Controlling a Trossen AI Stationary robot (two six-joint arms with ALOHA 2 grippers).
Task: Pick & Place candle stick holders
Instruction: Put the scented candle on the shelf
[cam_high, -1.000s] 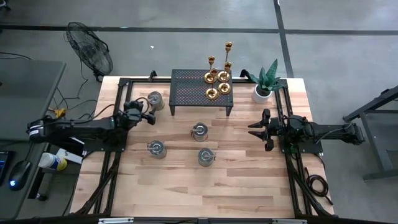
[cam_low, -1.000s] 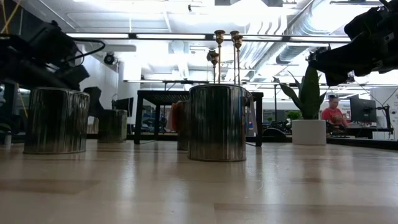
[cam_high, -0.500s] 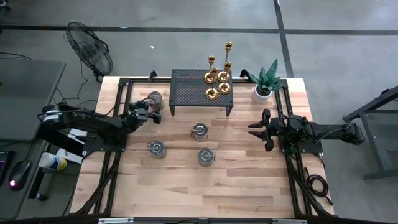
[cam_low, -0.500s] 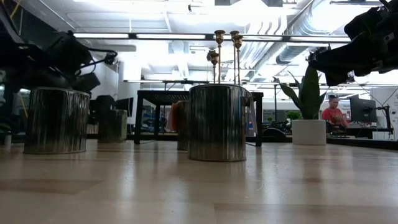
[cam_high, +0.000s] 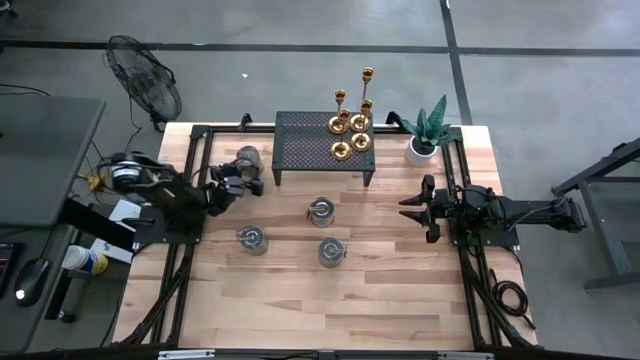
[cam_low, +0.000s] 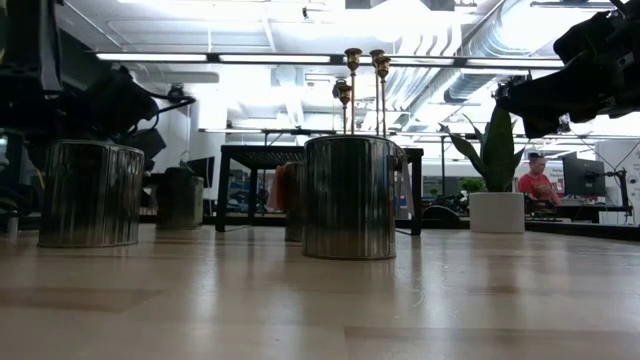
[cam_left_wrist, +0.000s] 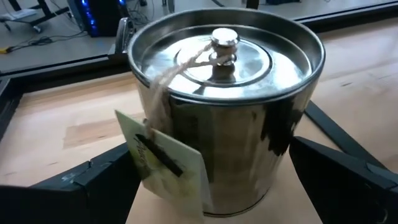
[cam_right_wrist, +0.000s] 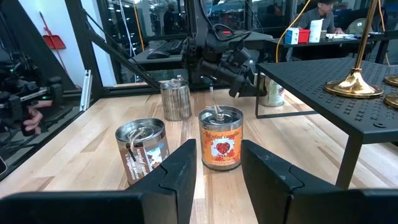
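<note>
Several gold candle stick holders (cam_high: 350, 128) stand by their round bases on the right end of a black perforated rack (cam_high: 300, 150) at the table's far side. Several bases show in the right wrist view. My left gripper (cam_high: 247, 182) is open at the far left. Its two fingers stand on either side of a lidded metal tin (cam_left_wrist: 224, 93) with a paper tag, apart from its wall. My right gripper (cam_high: 415, 208) waits open at the table's right side, level, pointing toward the left, with nothing between its fingers.
Three more tins stand on the wood: one at the middle (cam_high: 321, 210), two nearer the front (cam_high: 251, 239) (cam_high: 331, 251). A potted plant (cam_high: 425, 138) stands right of the rack. Bare wood lies toward the near edge.
My left gripper has moved toward the table's right and down, up to the far-left tin, and has stayed open. Its arm has folded back behind it. The tins and candle stick holders have kept their places.
</note>
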